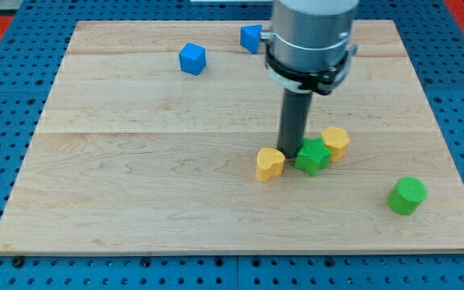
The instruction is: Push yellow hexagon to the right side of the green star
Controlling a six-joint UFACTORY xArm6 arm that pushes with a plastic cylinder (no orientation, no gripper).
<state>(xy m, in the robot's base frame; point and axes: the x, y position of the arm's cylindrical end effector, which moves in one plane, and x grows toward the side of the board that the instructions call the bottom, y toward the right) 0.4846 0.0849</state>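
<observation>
Around the green star [313, 156], a yellow block [270, 163] crowds its left and the yellow hexagon [336, 140] its upper right. My tip [292, 154] fills the gap at its left edge. Below it the surface [135, 193] lies bare.

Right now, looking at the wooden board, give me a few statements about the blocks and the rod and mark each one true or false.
1. The green star block has a yellow block on each side of it. True: the yellow heart-shaped block at the view's left, the yellow hexagon block at its upper right.
2. My tip sits beside the blue cube. False: it is between the yellow heart-shaped block and the green star.
3. The green cylinder block touches the green star. False: it stands apart, toward the view's lower right.
4. A second blue block lies near the view's top. True.
</observation>
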